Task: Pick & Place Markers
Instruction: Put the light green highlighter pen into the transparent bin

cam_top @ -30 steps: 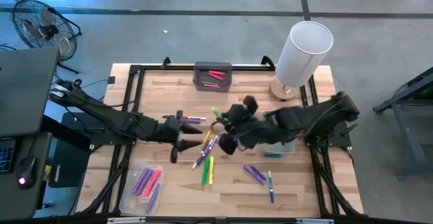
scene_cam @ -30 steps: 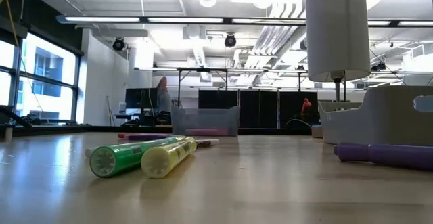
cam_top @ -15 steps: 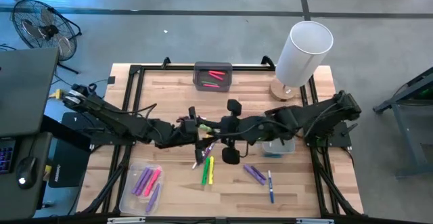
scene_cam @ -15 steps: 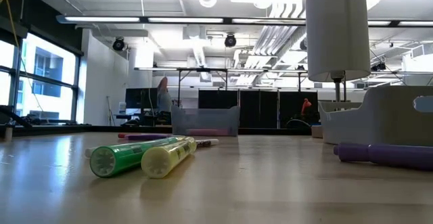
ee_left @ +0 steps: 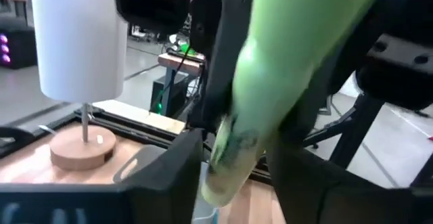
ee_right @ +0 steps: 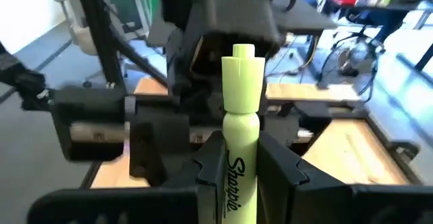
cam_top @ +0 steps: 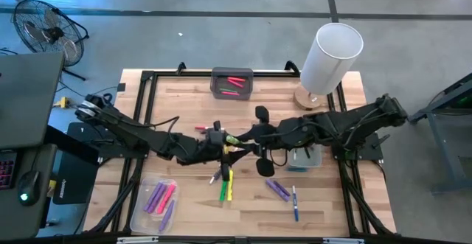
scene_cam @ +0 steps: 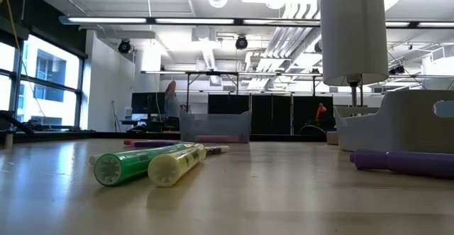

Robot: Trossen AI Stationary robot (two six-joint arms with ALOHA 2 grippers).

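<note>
1. Above the middle of the worktop (cam_top: 192,96), the two arms are meeting nose to nose, with a yellow-green marker (cam_top: 237,138) bridging the space between them, well clear of the wood.
2. Its long axis is running roughly from 9 o'clock to 3 o'clock in the high view; from the left pincer (cam_top: 220,140) the marker is lying toward 3 o'clock, from the right pincer (cam_top: 252,136) toward 9 o'clock.
3. Both arms are about equally near; the right one is already on the barrel.
4. The right pincer is pinching the marker (ee_right: 238,149) near its lettered end, fingers pressed against both sides, cap pointing toward the left arm.
5. The left pincer (ee_left: 233,176) is standing part spread around the free end (ee_left: 270,95), fingers on either side of it; whether they are touching it cannot be told.
6. Judging by this, a hand-over is under way, turning on the left fingers closing squarely across that axis.
7. Below, loose markers (cam_top: 225,185) are lying at 6 o'clock of the meeting point, others (cam_top: 234,82) in the grey tray (cam_top: 232,71) at 12 o'clock.
</note>
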